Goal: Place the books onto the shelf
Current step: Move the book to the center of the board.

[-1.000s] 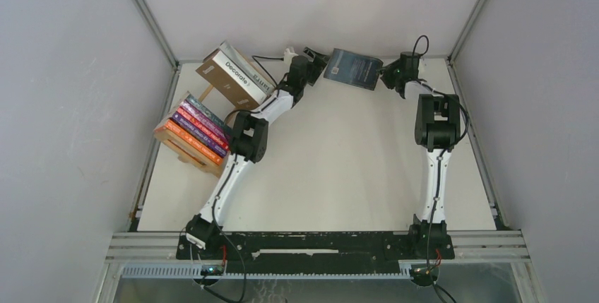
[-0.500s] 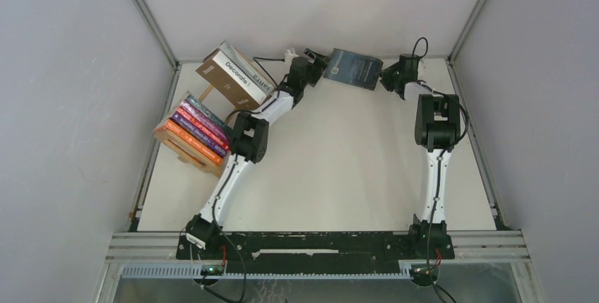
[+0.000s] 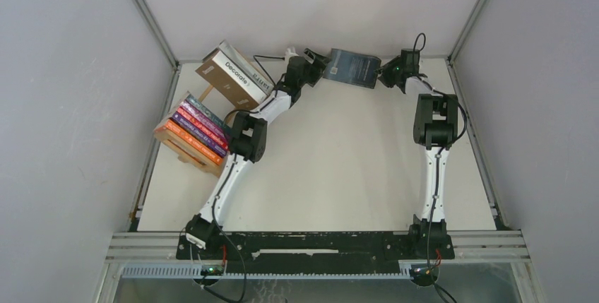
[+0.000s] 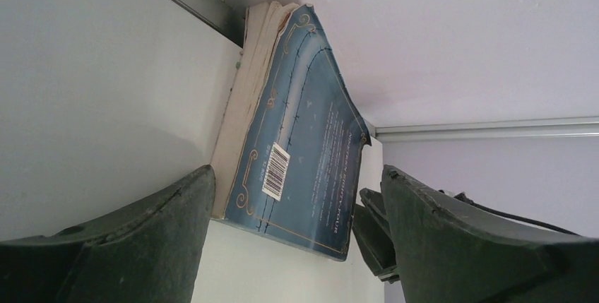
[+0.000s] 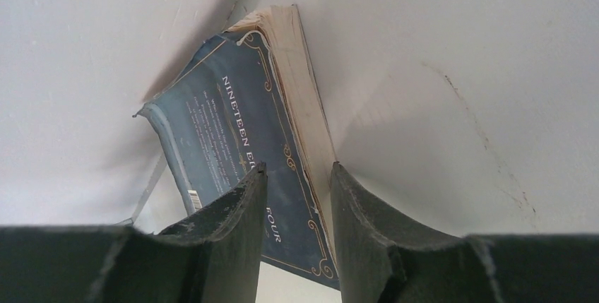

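Because the shelf (image 3: 185, 153) sits far left, blue book (image 3: 355, 68): held at the table's (image 3: 339, 162) far edge by the right fingers (image 3: 383, 73), clamped narrow on it.
Left fingers (image 3: 321, 63): spread wide at its other end, likely to receive it.

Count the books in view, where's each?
8: five paperbacks in a row on the shelf, the brown book and grey-white book at its far end, one dark blue book against the far wall, in the right gripper. Thin ones may be hidden.
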`<state>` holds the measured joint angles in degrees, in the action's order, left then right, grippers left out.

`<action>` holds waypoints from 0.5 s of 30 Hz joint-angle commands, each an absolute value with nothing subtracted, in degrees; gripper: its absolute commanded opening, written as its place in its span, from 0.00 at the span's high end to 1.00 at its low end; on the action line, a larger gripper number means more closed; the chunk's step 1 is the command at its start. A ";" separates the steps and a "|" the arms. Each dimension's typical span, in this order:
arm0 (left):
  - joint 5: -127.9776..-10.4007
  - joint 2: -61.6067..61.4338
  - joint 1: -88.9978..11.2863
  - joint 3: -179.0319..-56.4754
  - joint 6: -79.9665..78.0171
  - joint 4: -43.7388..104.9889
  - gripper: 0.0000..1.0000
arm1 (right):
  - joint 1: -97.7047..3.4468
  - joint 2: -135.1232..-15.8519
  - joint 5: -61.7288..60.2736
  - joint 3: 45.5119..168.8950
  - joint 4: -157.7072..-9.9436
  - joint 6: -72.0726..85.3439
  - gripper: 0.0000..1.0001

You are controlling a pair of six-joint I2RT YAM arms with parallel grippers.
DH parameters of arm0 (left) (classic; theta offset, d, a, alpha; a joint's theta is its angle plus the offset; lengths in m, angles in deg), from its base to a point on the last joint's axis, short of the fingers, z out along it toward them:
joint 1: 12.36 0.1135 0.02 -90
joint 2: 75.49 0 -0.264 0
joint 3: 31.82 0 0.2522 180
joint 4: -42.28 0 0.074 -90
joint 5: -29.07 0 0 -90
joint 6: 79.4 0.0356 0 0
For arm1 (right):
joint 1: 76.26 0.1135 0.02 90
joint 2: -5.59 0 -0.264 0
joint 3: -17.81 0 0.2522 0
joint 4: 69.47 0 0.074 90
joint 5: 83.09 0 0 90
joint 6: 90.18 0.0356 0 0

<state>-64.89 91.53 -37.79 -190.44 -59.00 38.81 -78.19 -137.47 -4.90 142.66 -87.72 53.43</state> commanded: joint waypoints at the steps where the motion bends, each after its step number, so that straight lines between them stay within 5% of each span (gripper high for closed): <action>1: -72.90 90.19 -39.13 -194.74 -57.67 42.23 0.11 | -76.42 -137.49 -12.66 144.15 -88.94 51.37 0.55; 15: -81.30 84.72 -41.37 -188.96 -55.23 40.74 0.16 | -76.37 -133.13 -17.05 136.61 -87.83 48.58 0.55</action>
